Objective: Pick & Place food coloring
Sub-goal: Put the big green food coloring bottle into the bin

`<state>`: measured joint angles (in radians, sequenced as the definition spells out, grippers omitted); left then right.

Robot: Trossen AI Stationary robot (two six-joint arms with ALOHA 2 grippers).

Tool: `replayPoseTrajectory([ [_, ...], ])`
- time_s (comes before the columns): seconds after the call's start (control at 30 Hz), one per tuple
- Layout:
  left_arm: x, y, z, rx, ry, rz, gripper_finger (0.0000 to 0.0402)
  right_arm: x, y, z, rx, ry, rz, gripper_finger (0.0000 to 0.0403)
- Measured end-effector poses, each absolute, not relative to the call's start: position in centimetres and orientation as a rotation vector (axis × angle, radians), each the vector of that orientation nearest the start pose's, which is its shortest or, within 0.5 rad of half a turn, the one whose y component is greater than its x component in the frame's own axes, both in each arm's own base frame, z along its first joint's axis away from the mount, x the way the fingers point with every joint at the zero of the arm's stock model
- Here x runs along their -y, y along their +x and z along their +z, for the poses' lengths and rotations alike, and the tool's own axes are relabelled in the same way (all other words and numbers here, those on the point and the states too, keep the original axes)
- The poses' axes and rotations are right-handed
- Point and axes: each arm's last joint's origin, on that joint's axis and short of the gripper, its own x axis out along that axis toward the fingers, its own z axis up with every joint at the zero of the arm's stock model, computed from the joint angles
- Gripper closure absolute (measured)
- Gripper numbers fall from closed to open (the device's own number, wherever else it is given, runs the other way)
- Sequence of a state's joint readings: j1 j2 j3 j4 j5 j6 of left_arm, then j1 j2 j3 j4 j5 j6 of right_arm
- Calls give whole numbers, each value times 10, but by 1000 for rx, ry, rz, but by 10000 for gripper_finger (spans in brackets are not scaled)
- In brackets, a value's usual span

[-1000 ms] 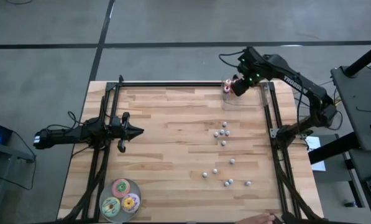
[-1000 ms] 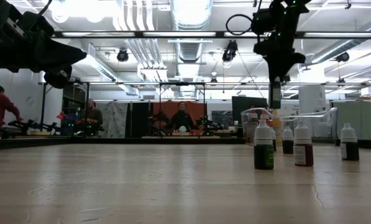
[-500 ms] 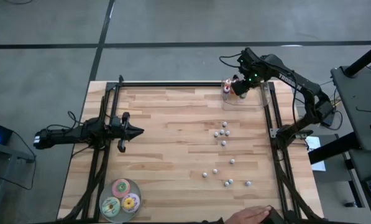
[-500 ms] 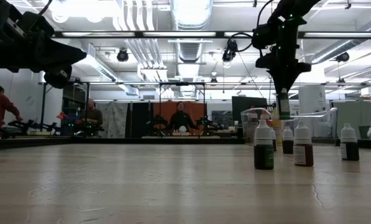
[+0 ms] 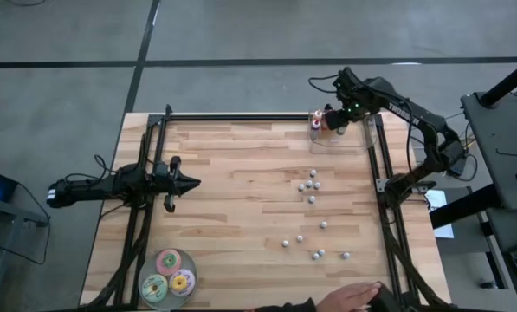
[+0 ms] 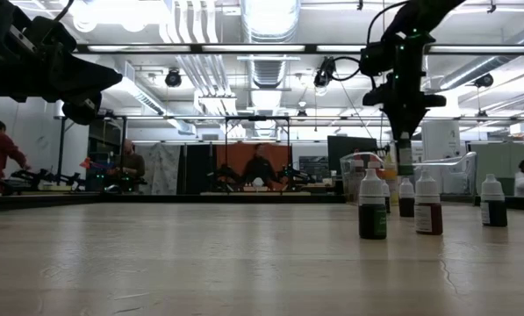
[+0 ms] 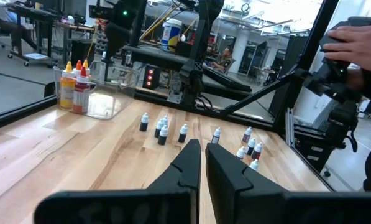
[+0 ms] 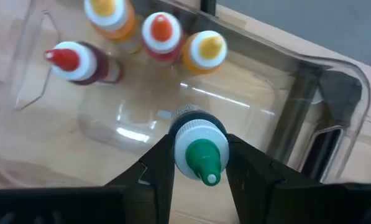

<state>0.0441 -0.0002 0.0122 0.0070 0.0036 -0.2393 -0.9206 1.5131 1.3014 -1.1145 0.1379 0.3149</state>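
Right hand (image 8: 199, 163) over the clear plastic bin (image 8: 309, 81)
I see it gripping a green-tipped white-capped small bottle (image 8: 201, 151) above four bottles inside; left hand (image 5: 182, 183) waits closed over the wooden tabletop (image 5: 241, 191).

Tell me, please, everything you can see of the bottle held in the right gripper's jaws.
The green-tipped bottle is small, with a white ribbed cap, a green nozzle and a dark body, seemingly plastic. It hangs upright, pinched at the cap between the jaws of the right gripper, above a clear plastic bin at the table's far right corner. Four red, orange and yellow-tipped bottles already stand in that bin. Only the jaws touch it.
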Motion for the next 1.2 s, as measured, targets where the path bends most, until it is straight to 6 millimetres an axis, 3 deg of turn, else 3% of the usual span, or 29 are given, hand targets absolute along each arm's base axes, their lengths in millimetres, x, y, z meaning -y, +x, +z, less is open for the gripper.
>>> replayPoseTrajectory([
  [1.2,-4,97,168,24,-239,38,402,245,144,279,-1034,849,-1285,291],
])
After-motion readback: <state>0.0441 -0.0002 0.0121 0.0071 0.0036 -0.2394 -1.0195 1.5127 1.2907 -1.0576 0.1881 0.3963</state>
